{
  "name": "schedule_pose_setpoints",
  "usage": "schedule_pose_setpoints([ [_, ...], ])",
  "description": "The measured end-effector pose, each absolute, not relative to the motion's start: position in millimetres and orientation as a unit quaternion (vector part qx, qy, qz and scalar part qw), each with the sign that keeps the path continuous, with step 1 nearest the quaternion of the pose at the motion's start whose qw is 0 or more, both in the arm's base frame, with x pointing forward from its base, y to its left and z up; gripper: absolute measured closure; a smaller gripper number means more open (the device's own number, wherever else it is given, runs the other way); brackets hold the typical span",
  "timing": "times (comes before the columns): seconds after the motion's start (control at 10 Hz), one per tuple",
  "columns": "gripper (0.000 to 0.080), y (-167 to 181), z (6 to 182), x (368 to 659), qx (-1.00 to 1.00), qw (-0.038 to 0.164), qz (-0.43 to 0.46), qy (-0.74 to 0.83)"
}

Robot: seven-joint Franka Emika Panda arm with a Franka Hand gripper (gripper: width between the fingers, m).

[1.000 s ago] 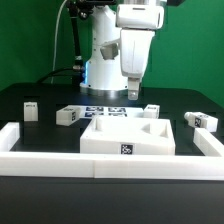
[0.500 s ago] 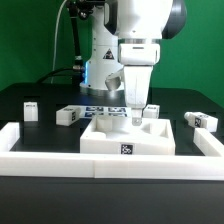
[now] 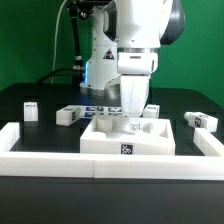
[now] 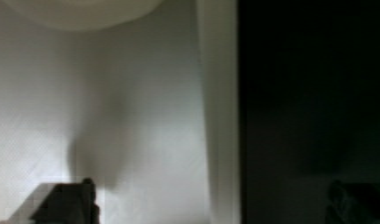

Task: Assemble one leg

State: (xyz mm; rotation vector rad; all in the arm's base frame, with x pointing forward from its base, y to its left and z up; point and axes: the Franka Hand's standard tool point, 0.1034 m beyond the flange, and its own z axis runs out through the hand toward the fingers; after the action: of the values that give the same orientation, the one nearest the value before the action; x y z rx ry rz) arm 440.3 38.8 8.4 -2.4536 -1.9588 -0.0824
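Low over the white panel (image 3: 104, 146), the gripper (image 3: 132, 117) has fingertips (image 4: 62, 203) spread wide with the panel's rim between them. The nearest leg (image 3: 152, 110) lies just beside it at 3 o'clock. The second leg (image 3: 67, 115) is at 9 o'clock and the third leg (image 3: 200, 120) farther out at 3 o'clock.

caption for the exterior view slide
gripper low over the large flat white square panel, small white tagged post legs lying loose on black table

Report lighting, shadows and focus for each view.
Exterior view: evenly lit and sharp enough, white panel bright against the black table, no strong glare, gripper readable. Wrist view: soft and out of focus, half pale surface with a faint shadow, half dark, fingertips only dim shapes.
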Motion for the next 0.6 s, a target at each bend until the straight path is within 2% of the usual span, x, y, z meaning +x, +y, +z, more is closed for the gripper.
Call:
schedule_pose_setpoints([
  [0.1, 0.0177, 38.7, 8.4, 440.3, -0.781, 0.000, -0.026, -0.624],
  [0.3, 0.0536, 38.7, 8.4, 440.3, -0.781, 0.000, -0.026, -0.624],
  [0.4, 0.0675, 38.7, 8.4, 440.3, -0.781, 0.000, -0.026, -0.624],
  [0.5, 0.0675, 38.7, 8.3, 440.2, -0.781, 0.001, -0.026, -0.624],
  [0.6, 0.0741, 38.4, 8.2, 440.1, -0.782, 0.001, -0.026, -0.623],
])
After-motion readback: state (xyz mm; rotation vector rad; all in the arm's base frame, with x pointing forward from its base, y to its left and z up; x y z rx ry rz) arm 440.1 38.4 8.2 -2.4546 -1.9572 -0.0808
